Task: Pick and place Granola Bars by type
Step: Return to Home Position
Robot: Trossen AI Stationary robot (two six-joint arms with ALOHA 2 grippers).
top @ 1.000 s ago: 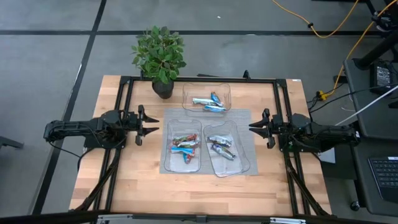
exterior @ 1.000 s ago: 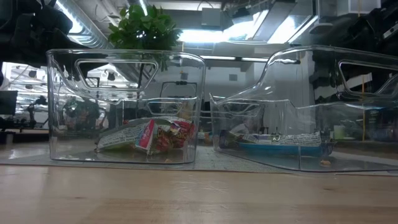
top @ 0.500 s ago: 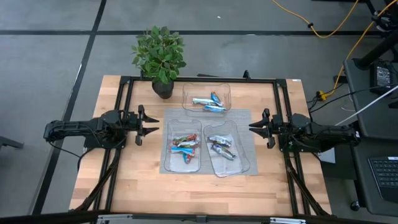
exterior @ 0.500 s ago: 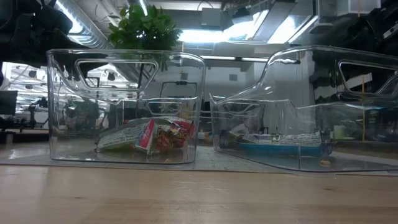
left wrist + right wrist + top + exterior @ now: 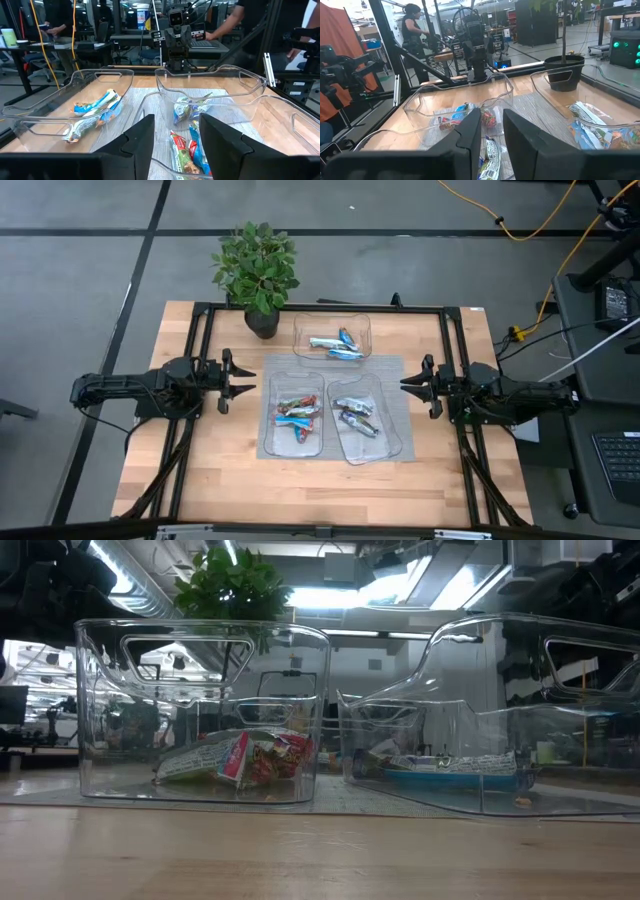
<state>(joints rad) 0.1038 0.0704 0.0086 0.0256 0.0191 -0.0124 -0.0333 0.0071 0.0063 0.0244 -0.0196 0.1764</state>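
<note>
Granola Bars lie mixed in three clear trays, two on a grey mat [image 5: 390,375] and one beyond it. Pale silvery and blue bars [image 5: 335,345] rest in the far tray [image 5: 300,330]. Red-and-blue bars [image 5: 297,415] fill the near left tray [image 5: 272,435]; they also show in the low view [image 5: 240,758]. Silvery crinkly bars [image 5: 354,418] lie in the near right tray [image 5: 392,442]. My left gripper [image 5: 245,377] waits open, level, left of the mat [image 5: 177,125]. My right gripper [image 5: 408,380] waits right of the mat, level, with a narrow gap between its fingers [image 5: 491,117].
A potted plant [image 5: 258,270] stands at the table's far left corner. Black frame rails [image 5: 200,340] run along the table's left and right sides and its far edge. Bare wood [image 5: 320,490] lies between the trays and the near edge. People stand in the room beyond the table.
</note>
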